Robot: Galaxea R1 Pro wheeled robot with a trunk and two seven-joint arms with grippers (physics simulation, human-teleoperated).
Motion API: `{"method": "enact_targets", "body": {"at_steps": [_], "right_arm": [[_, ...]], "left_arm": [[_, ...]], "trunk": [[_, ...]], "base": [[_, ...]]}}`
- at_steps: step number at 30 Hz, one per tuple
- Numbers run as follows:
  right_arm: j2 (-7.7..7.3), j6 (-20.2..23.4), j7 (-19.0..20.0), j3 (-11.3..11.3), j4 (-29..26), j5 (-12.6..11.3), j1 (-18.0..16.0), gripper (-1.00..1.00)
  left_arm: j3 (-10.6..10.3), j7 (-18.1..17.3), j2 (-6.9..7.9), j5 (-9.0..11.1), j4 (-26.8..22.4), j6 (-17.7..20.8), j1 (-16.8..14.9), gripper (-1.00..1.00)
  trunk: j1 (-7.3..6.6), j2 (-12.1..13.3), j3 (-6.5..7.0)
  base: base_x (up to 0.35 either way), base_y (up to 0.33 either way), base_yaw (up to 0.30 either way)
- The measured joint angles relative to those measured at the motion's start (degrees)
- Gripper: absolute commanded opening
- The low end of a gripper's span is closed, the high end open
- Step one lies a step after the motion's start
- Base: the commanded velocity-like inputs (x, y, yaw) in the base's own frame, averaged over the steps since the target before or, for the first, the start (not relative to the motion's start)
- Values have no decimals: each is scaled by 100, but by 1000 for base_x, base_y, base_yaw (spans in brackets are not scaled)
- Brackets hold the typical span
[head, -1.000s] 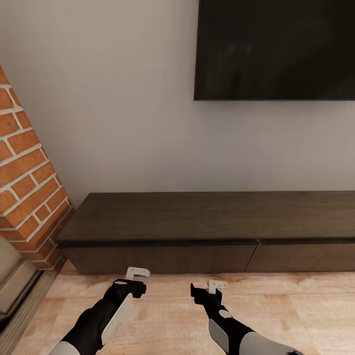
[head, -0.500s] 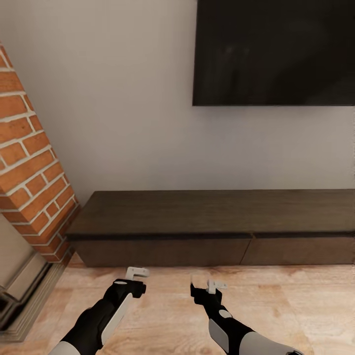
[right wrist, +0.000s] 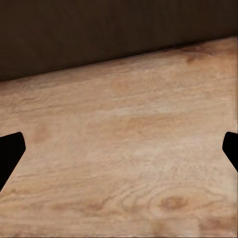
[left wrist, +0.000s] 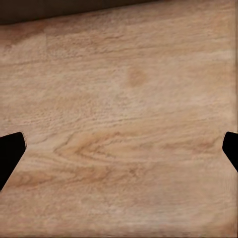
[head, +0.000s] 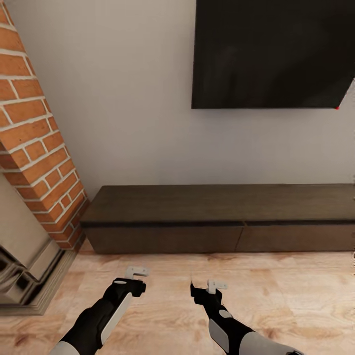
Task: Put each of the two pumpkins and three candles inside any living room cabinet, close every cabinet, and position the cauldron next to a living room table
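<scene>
- Both claws are empty with the jaws apart: my left claw (head: 136, 271) and my right claw (head: 211, 285) hang over the wooden floor (head: 276, 296), and in each wrist view the two dark fingertips sit at opposite edges with nothing between them.
- I see the cabinet (head: 222, 217) ahead, long and low against the wall under the black screen (head: 271, 54). Its top is bare and its fronts look shut, with one thin seam between two panels.
- At the left stands a brick column (head: 34, 138) with the fireplace base (head: 24, 276) below it.
- No pumpkin, candle, cauldron or table is visible to me from here, so I judge I am between steps and must go find them.
- Risk, as I judge it: the fronts have no handles, so a claw may slip when I try to open one.
- If I turn the base carelessly, the left arm could hit the brick column, which is near on that side.
- Driving forward too far could push both claws into the cabinet front.
</scene>
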Motion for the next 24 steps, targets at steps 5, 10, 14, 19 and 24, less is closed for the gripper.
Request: {"method": "enact_targets", "body": {"at_steps": [5, 10, 14, 19, 24], "right_arm": [[-1, -3, 8, 0, -2, -1, 1, 100], [-1, -12, 14, 0, -2, -1, 1, 100], [-1, -18, 16, 1, -1, -1, 1, 100], [-1, -26, 17, 1, -1, -1, 1, 100], [-1, -28, 17, 1, -1, -1, 1, 100]], "left_arm": [[9, 0, 3, 6, -70, 0, 1, 100], [9, 7, -1, 3, -79, -1, 1, 100], [9, 8, -4, -1, -82, -1, 1, 100], [9, 8, -5, -2, -79, -2, 1, 100], [9, 8, -5, -2, -79, -2, 1, 100]], "trunk": [[-110, 201, 90], [-222, 401, 180], [-311, 561, 252], [-421, 762, 341], [-531, 962, 431]], "base": [[-298, 154, -190], [-158, 96, -261], [-26, 16, -270], [-3, 2, -271], [0, 0, -272]]}}
